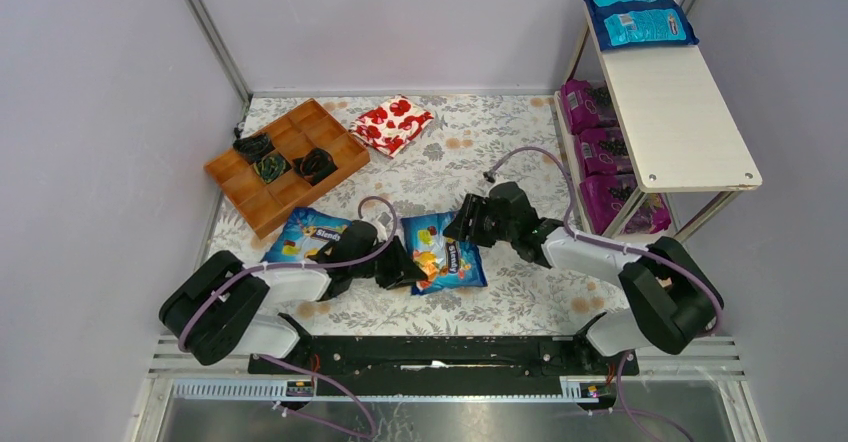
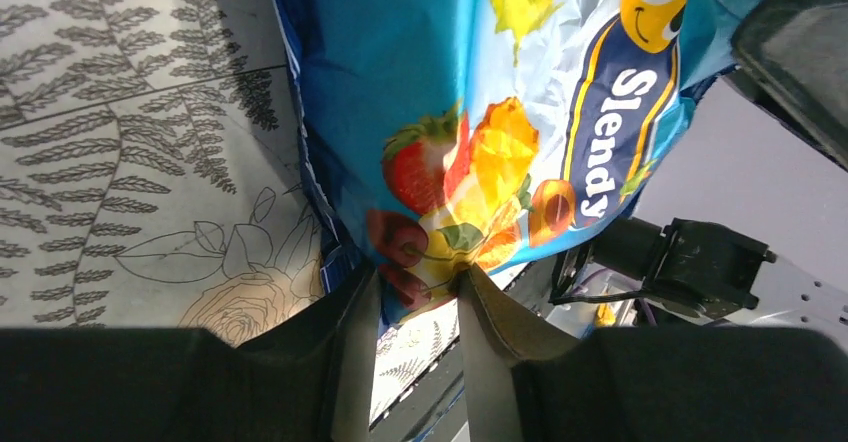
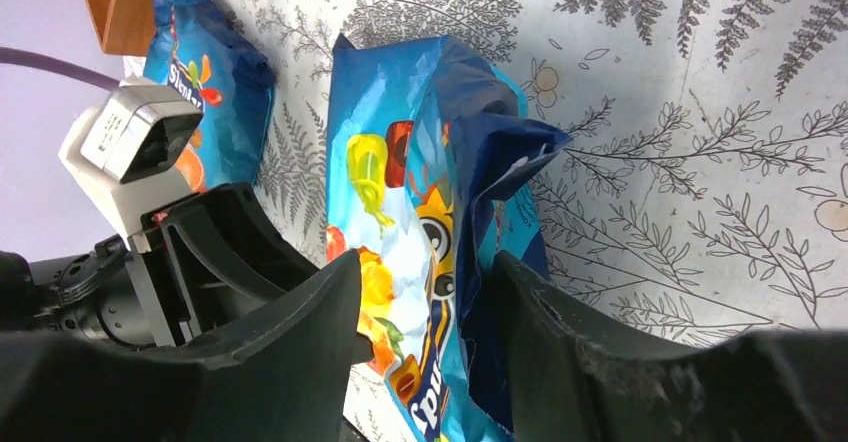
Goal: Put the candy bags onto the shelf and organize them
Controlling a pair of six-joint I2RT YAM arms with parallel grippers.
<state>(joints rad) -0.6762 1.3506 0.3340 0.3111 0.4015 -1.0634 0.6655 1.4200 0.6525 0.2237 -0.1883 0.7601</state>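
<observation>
A blue candy bag (image 1: 447, 254) with fruit pictures lies mid-table between my two grippers. My left gripper (image 1: 404, 263) is shut on its left edge; in the left wrist view the fingertips pinch the bag (image 2: 470, 152) at the gripper (image 2: 418, 277). My right gripper (image 1: 463, 224) is half open over the bag's far end; in the right wrist view the bag (image 3: 400, 182) fills the gap between the partly closed fingers at the gripper (image 3: 425, 267). A second blue bag (image 1: 308, 236) lies left. The shelf (image 1: 680, 112) at right holds blue bags (image 1: 636, 14) on top and purple bags (image 1: 598, 152) below.
A brown wooden tray (image 1: 285, 162) with small dark wrapped pieces stands at the back left. A red-and-white flower-patterned packet (image 1: 392, 123) lies behind the middle. The floral cloth (image 1: 520, 292) covers the table; walls close in on all sides.
</observation>
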